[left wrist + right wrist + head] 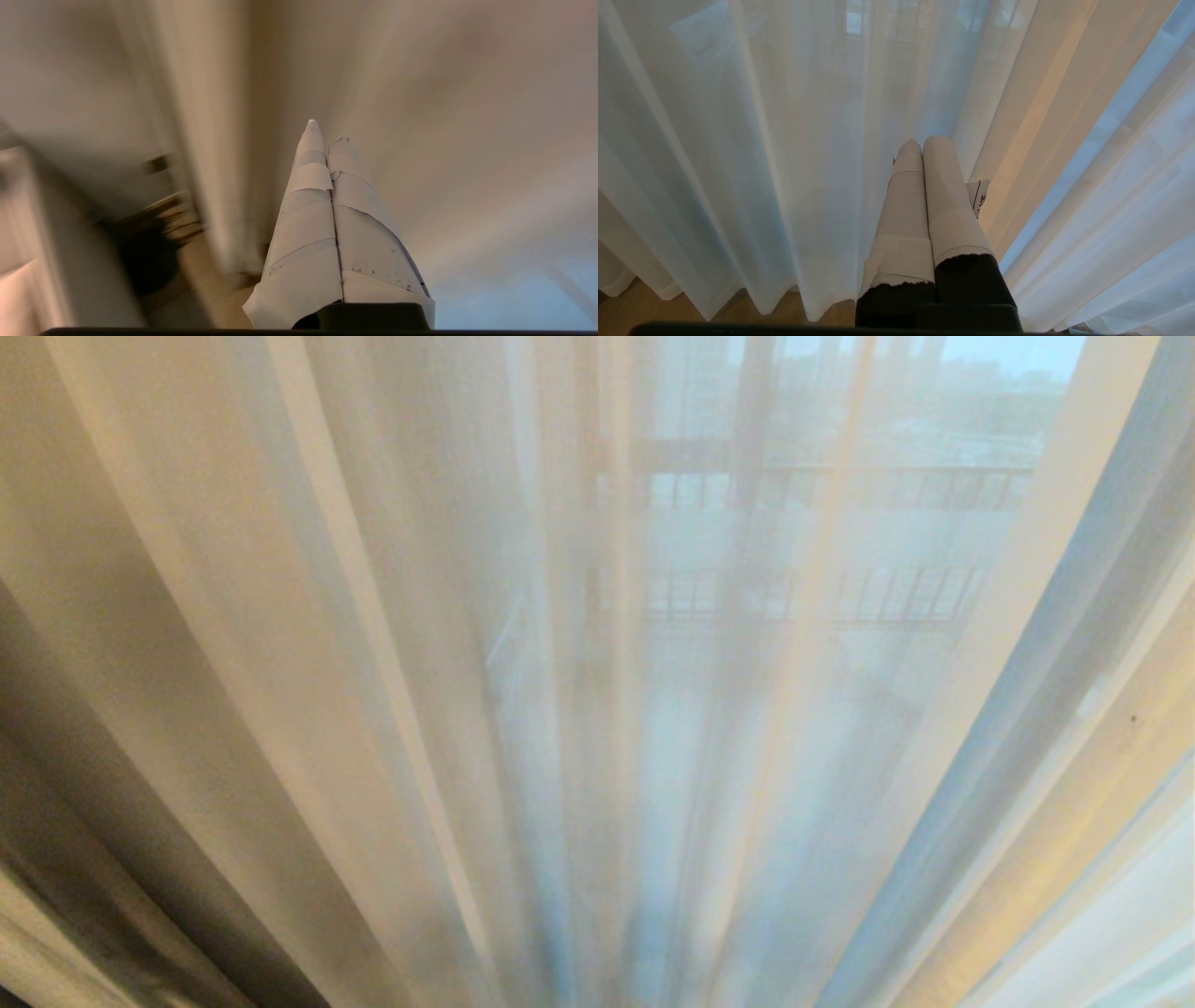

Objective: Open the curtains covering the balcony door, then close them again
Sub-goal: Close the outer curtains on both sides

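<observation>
The curtains (392, 644) hang drawn across the head view; the balcony door (756, 476) shows only faintly through the sheers. Left gripper (327, 133), jaws pressed together and empty, sits before what appears to be the heavy drape. Right gripper (924, 142), likewise closed and empty, is near the sheers, whose hem clears the floor (640, 305).

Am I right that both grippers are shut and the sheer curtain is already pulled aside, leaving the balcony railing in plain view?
Not quite. The sheer curtain hangs across the whole head view, and the balcony railing shows only dimly through it. The rest holds: the left gripper and right gripper are both shut, in their wrist views.
</observation>
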